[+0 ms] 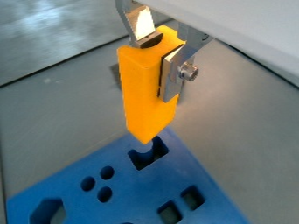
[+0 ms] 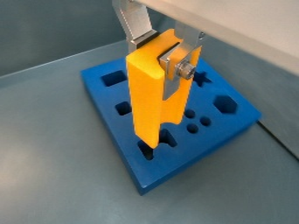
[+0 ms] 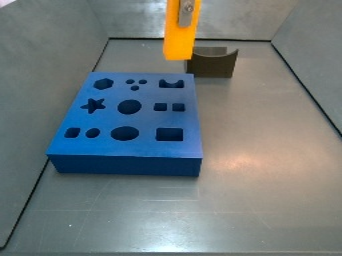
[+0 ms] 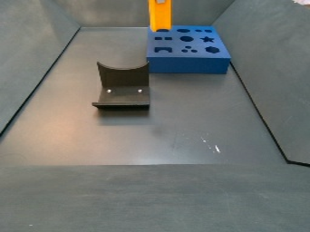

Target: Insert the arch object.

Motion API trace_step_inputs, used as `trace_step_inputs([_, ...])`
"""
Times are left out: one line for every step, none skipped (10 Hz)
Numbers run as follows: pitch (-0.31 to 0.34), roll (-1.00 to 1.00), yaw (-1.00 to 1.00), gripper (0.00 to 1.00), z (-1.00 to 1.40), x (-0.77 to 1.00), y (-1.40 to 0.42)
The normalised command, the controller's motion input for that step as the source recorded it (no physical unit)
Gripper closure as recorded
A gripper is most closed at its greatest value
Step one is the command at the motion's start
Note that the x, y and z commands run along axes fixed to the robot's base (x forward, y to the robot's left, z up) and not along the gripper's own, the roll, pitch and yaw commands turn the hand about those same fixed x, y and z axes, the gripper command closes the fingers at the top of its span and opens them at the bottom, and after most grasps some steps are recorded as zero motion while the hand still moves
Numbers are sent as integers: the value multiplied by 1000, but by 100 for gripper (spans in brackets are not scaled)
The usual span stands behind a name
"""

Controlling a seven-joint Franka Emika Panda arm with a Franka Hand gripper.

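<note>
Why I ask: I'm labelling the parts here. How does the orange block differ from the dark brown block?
The orange block is bright, slim and grooved down one face; the dark brown block is dull, wider, with a curved hollow. The orange block hangs upright in the claw above the blue board; the brown block rests on the floor, away from the board. Both are solid single-colour pieces.

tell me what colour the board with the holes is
Blue board, clearest in a side view; the gripper holds the arch object above it.
</note>
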Motion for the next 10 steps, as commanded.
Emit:
trace_step_inputs([-56, 0, -923, 100, -440, 114, 91])
trace_step_inputs([-111, 0, -677, 100, -449, 86, 57])
trace_step_inputs([-100, 0, -411, 100, -394, 0, 0])
trace_step_inputs([-114, 0, -311, 100, -363, 0, 0])
trace_step_inputs([-94, 21, 0, 100, -169, -180, -17])
trace_step_inputs([-84, 0, 0, 100, -100, -163, 0])
trace_step_inputs([-117, -16, 0, 100, -220, -140, -3])
trace_step_inputs([-134, -80, 0, 100, -283, -120, 0])
trace_step_inputs([-124, -106, -63, 100, -243, -71, 0])
trace_step_inputs([-91, -119, -154, 100, -171, -23, 0])
